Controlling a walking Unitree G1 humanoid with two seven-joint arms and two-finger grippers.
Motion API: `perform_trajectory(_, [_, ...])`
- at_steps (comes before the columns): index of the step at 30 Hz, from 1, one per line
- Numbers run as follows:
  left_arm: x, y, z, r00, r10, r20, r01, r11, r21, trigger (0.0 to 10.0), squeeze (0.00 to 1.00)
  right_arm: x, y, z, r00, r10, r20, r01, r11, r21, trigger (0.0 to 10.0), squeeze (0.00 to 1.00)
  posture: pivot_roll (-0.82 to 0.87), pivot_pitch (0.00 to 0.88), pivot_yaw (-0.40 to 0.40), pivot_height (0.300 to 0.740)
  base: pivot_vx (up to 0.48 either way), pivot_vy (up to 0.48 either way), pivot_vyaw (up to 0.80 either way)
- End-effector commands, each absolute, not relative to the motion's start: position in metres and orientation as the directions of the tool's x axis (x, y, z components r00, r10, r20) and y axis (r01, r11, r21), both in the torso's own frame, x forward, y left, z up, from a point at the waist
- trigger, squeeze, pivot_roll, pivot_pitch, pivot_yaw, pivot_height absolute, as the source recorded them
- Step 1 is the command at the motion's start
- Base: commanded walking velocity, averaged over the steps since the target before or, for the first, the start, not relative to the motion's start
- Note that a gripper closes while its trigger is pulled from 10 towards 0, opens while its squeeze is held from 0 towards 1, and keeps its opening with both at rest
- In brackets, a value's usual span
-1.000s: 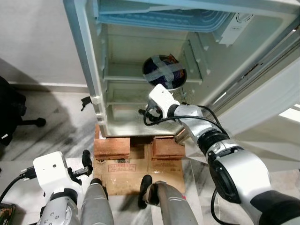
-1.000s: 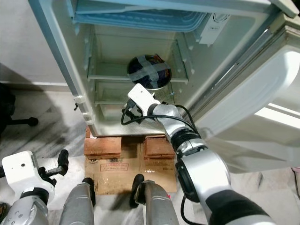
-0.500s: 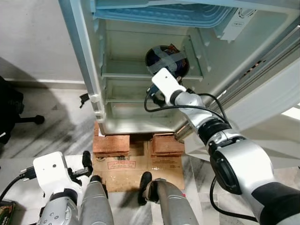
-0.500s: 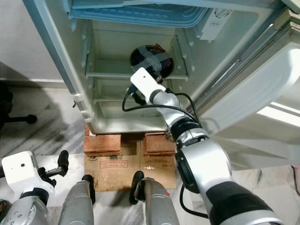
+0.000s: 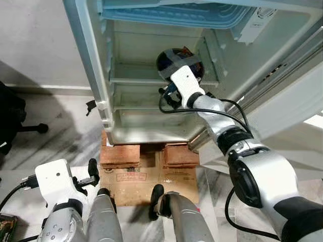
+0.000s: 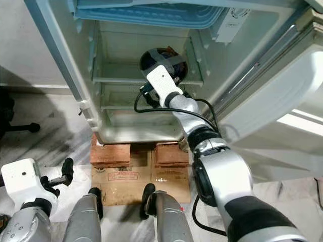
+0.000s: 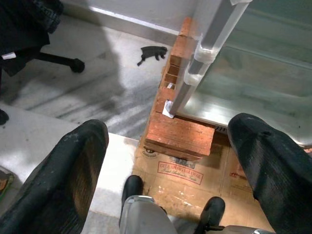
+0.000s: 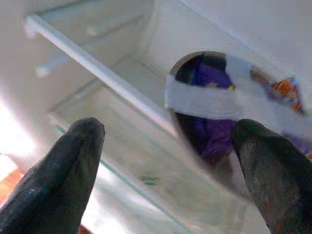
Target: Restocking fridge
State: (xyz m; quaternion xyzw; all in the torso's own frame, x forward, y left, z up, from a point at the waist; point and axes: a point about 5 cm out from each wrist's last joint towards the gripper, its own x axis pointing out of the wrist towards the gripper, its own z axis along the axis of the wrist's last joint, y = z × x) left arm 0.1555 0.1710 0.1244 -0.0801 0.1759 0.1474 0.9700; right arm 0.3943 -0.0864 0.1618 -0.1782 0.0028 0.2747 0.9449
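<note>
A dark round bowl (image 5: 175, 58) crossed with grey tape, purple inside, rests on the upper glass shelf (image 5: 133, 80) of the open fridge. My right arm reaches into the fridge just below the bowl. In the right wrist view my right gripper (image 8: 170, 130) is open, and the bowl (image 8: 214, 122) lies ahead between its two black fingers (image 8: 80, 161). Whether they touch it I cannot tell. My left gripper (image 7: 168, 139) hangs low at my left side, open and holding nothing.
The fridge stands on red bricks (image 5: 120, 155) and flattened cardboard (image 5: 146, 179). Its side wall is at the left, and its open white door (image 5: 290, 101) stands at the right. A black chair base (image 5: 17, 123) is at far left. The lower shelf (image 5: 146, 121) is bare.
My right arm has risen and reached deeper into the fridge. The bowl has gone a little deeper on the shelf. The left arm has barely moved.
</note>
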Motion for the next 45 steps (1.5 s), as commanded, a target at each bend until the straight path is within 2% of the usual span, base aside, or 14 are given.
perform_trajectory(1, [0.154,0.168,0.121,0.885,0.263,-0.383,-0.335,0.933,-0.133,10.0,0.00,0.392,-0.092,0.158,0.829,0.551,-0.095,-0.553,0.785,-0.279,10.0,1.00,0.26,0.329,-0.178,0.740,0.000,0.000,0.00])
perform_trajectory(4, [0.157,0.165,0.122,0.892,0.249,-0.378,-0.321,0.937,-0.140,10.0,0.00,0.381,-0.084,0.145,0.702,0.696,-0.154,-0.711,0.668,-0.221,10.0,1.00,0.25,0.330,-0.174,0.740,0.000,0.000,0.00])
perform_trajectory(5, [0.157,0.165,0.122,0.892,0.249,-0.378,-0.321,0.937,-0.140,10.0,0.00,0.381,-0.084,0.145,0.702,0.696,-0.154,-0.711,0.668,-0.221,10.0,1.00,0.25,0.330,-0.174,0.740,0.000,0.000,0.00])
perform_trajectory(7, [0.157,0.166,0.121,0.891,0.244,-0.383,-0.316,0.939,-0.138,10.0,0.00,0.370,-0.080,0.126,0.600,0.755,-0.264,-0.800,0.555,-0.230,10.0,1.00,0.24,0.335,-0.171,0.740,0.000,0.000,0.00])
perform_trajectory(9, [0.155,0.166,0.121,0.888,0.245,-0.389,-0.318,0.938,-0.137,10.0,0.00,0.366,-0.079,0.118,0.577,0.758,-0.304,-0.816,0.529,-0.232,10.0,1.00,0.25,0.340,-0.170,0.740,0.000,0.000,0.00])
perform_trajectory(21, [0.146,0.164,0.123,0.882,0.233,-0.409,-0.315,0.938,-0.146,10.0,0.00,0.368,-0.053,0.115,0.688,0.640,-0.342,-0.724,0.573,-0.384,10.0,1.00,0.26,0.382,-0.165,0.740,0.000,0.000,0.00])
perform_trajectory(24, [0.144,0.162,0.129,0.898,0.218,-0.383,-0.292,0.945,-0.146,10.0,0.00,0.373,-0.052,0.120,0.743,0.591,-0.314,-0.668,0.624,-0.405,10.0,1.00,0.27,0.388,-0.172,0.740,0.000,0.000,0.00])
perform_trajectory(26, [0.142,0.162,0.128,0.890,0.228,-0.394,-0.307,0.940,-0.149,10.0,0.00,0.375,-0.053,0.123,0.763,0.568,-0.308,-0.644,0.636,-0.425,10.0,1.00,0.28,0.397,-0.176,0.740,0.000,0.000,0.00])
perform_trajectory(27, [0.140,0.164,0.126,0.884,0.237,-0.403,-0.318,0.937,-0.146,10.0,0.00,0.379,-0.056,0.126,0.801,0.521,-0.296,-0.599,0.673,-0.434,10.0,1.00,0.28,0.403,-0.179,0.740,0.000,0.000,0.00])
perform_trajectory(35, [0.134,0.163,0.125,0.874,0.243,-0.422,-0.329,0.933,-0.144,10.0,0.00,0.398,-0.072,0.153,0.926,0.307,-0.221,-0.377,0.804,-0.460,10.0,1.00,0.29,0.411,-0.184,0.740,0.000,0.000,0.00])
perform_trajectory(40, [0.137,0.164,0.124,0.874,0.243,-0.421,-0.327,0.934,-0.141,10.0,0.00,0.402,-0.073,0.163,0.941,0.284,-0.186,-0.338,0.840,-0.424,10.0,1.00,0.29,0.404,-0.184,0.740,0.000,0.000,0.00])
perform_trajectory(45, [0.149,0.162,0.119,0.883,0.230,-0.409,-0.314,0.937,-0.151,10.0,0.00,0.402,-0.079,0.163,0.943,0.292,-0.158,-0.331,0.856,-0.397,10.0,1.00,0.26,0.361,-0.182,0.740,0.000,0.000,0.00])
